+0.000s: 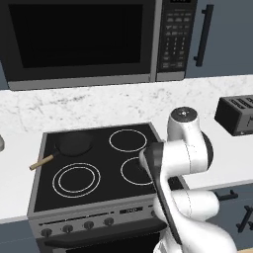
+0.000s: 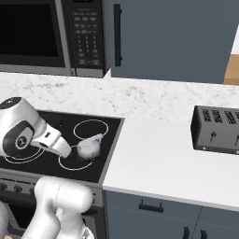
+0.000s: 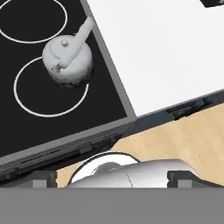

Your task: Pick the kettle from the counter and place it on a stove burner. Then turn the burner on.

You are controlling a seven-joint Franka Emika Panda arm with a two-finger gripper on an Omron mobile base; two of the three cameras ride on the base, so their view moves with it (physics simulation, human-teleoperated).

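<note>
A pan (image 1: 73, 143) sits on the stove's (image 1: 49, 197) far left ring. The kettle (image 3: 68, 61) stands on the rim of the front right burner (image 3: 30, 103), off centre, near the table (image 3: 166, 48). Pincer (image 2: 70, 151) just beside it; its fingers are wide apart. A nudge could tip it.

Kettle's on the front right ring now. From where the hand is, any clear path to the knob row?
Probably yes. The knobs line the stove's front panel with nothing before them, and the kettle sits apart on its burner. The hand is drawn back above the stove's front edge.
</note>
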